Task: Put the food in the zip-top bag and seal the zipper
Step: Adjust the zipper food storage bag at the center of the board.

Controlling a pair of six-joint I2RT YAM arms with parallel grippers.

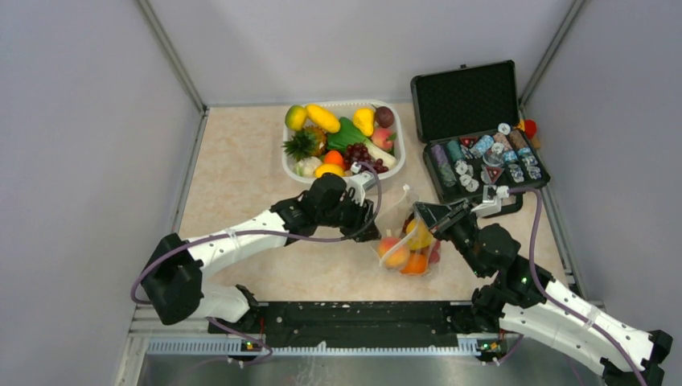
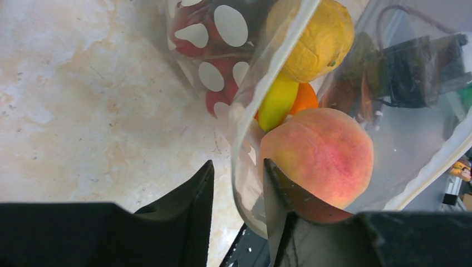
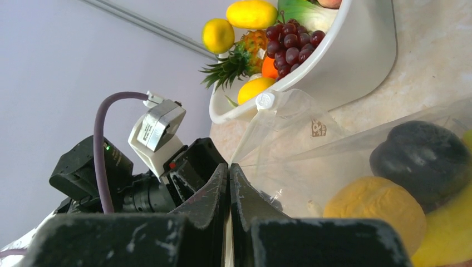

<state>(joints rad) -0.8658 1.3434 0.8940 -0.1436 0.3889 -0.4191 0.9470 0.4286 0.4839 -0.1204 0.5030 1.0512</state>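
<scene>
The clear zip-top bag (image 1: 408, 245) stands on the table between both arms with its mouth open. Inside are a peach (image 2: 320, 156), a yellow banana (image 2: 278, 100), a rough orange fruit (image 2: 320, 39) and red strawberries (image 2: 203, 33). My left gripper (image 2: 238, 162) is open and straddles the bag's near rim, one finger (image 2: 275, 192) inside against the peach and the other outside. The whitish zipper (image 2: 278, 61) runs along that rim. My right gripper (image 3: 229, 166) is shut on the bag's far edge (image 3: 289, 139), holding it up. A dark purple fruit (image 3: 423, 158) shows through the plastic.
A white tub (image 1: 293, 161) at the back holds more toy fruit and vegetables, including purple grapes (image 3: 292, 39) and a pineapple. An open black case (image 1: 466, 100) with blue-grey chips lies at the back right. Grey walls close in on both sides.
</scene>
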